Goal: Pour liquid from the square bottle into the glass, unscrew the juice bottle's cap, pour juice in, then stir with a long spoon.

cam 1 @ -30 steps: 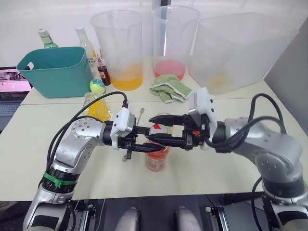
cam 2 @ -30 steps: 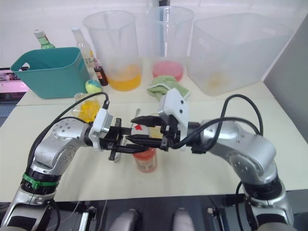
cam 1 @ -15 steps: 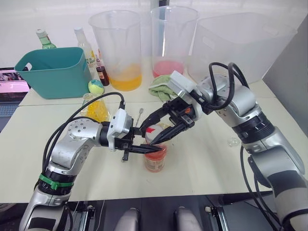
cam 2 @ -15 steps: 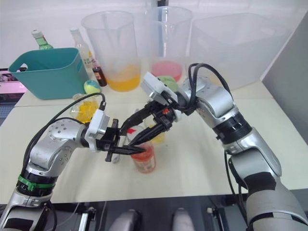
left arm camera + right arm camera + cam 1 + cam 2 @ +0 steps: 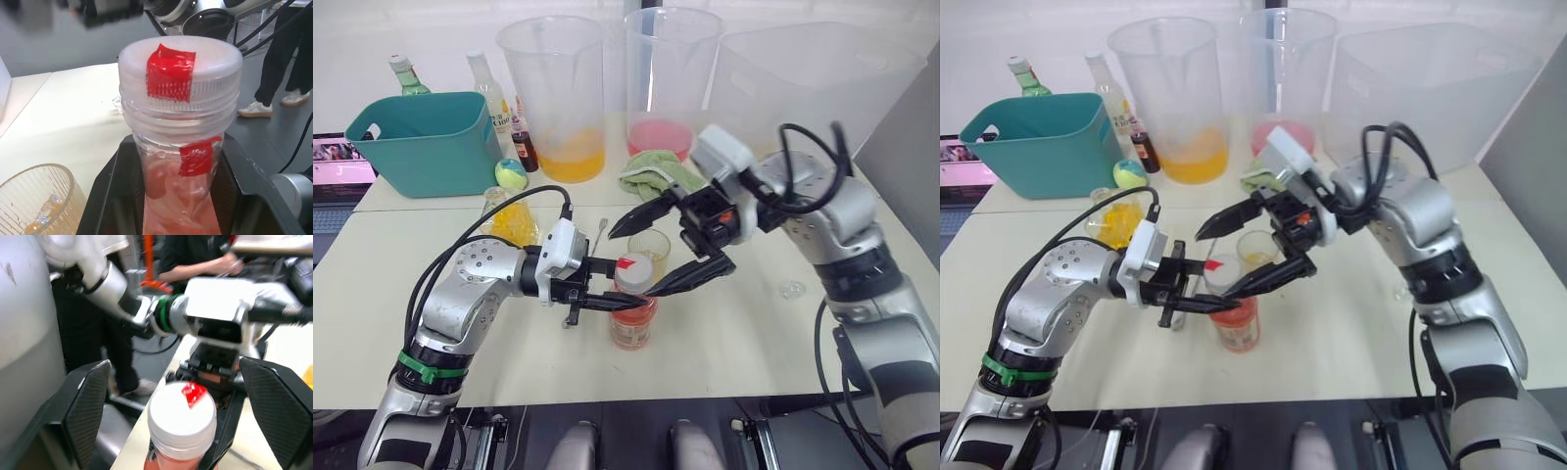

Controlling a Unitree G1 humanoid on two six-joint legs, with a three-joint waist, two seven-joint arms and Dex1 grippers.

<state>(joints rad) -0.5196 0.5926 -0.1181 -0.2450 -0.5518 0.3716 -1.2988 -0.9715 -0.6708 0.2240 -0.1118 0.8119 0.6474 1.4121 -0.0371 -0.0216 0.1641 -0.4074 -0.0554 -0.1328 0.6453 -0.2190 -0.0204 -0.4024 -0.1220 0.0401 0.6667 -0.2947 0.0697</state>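
1. We see the left pincer (image 5: 607, 286) pinching the juice bottle (image 5: 632, 323) by its neck, upright near the tabletop's (image 5: 744, 343) front edge.
2. The right pincer (image 5: 668, 251) is spread wide around the cap (image 5: 634, 270), not touching it.
3. The glass (image 5: 649, 247) stands just behind; bare tabletop lies to the right.
4. The left wrist view shows red tape on the cap and neck.

Work area: two pale cream rectangular tables (image 5: 862, 323) set edge to edge before a plain white wall (image 5: 440, 34).

The seam between the tables runs left to right. A grey panel (image 5: 911, 137) stands at the far right. An open laptop (image 5: 337, 181) sits at the far left. Dark grey floor (image 5: 274, 127) lies beyond the table edge, where a person in dark trousers (image 5: 281, 63) stands.
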